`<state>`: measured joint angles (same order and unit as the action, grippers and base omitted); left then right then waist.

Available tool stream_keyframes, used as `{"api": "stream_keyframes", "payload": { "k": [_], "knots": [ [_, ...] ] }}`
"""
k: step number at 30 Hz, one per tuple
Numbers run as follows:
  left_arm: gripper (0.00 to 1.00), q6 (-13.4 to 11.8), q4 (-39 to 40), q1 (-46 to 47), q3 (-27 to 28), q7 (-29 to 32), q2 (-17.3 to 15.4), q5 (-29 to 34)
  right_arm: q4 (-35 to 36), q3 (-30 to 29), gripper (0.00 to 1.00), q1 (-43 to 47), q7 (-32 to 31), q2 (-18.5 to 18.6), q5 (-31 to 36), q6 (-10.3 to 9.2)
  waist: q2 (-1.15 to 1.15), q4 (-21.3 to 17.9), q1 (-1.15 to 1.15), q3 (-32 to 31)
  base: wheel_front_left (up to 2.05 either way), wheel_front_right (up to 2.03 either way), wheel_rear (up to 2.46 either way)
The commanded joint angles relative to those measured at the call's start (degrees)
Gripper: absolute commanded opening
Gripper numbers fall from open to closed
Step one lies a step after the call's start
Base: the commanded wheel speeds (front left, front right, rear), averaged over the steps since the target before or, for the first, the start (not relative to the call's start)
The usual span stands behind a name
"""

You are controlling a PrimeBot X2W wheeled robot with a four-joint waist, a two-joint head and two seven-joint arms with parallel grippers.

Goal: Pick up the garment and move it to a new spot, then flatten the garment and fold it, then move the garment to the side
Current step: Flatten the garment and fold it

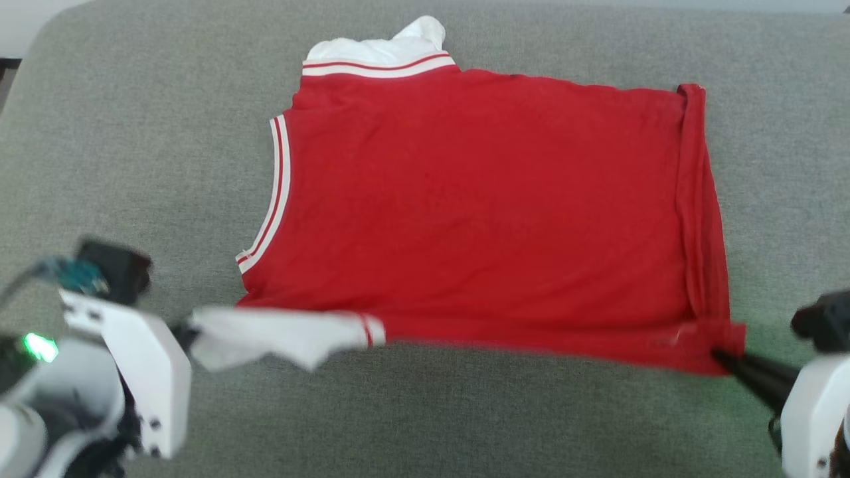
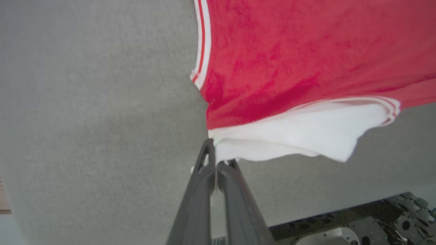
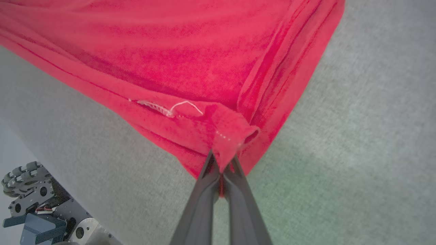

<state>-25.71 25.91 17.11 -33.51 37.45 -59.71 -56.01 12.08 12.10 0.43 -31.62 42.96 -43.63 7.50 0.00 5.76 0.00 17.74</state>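
we hold the garment (image 1: 478, 199) pinched: left end effector (image 2: 215, 160) on the white sleeve (image 2: 299, 136), right end effector (image 3: 221, 166) on the hem corner (image 3: 235, 132); uneven pulling could slip either.

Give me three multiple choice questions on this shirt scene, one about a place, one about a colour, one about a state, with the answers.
1. Which part of the garment does the left gripper hold?
A) white sleeve
B) striped neckline
C) none, it is open
2. What colour is the surface under it?
A) blue
B) grey
C) brown
3. What is the right gripper's state?
A) open above the cloth
B) shut, empty
C) shut on the garment
Answers: 1 A, its fingers clamp white cloth; 2 B, grey fabric surrounds the shirt; 3 C, it pinches the red hem corner.
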Motion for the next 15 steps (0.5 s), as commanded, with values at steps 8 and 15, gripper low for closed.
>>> {"api": "stream_keyframes", "payload": {
  "k": [8, 15],
  "knots": [
    [0.00, 8.38, -5.90, 15.11, -0.48, 2.71, 2.97, 4.73, -0.50, -2.39, 0.00, -10.14, -1.01, -2.69, 4.02, -0.02, 0.00, -0.23, 0.00, 2.93, 0.00, 0.00, 0.00],
    [0.00, 17.05, -20.33, 27.89, -4.18, 3.14, 11.40, 7.63, -7.01, 0.57, 0.00, -21.71, -0.04, -4.61, 7.75, -0.02, 0.00, -0.56, 0.00, 5.69, 0.00, 0.00, 0.00]
  ]
}}
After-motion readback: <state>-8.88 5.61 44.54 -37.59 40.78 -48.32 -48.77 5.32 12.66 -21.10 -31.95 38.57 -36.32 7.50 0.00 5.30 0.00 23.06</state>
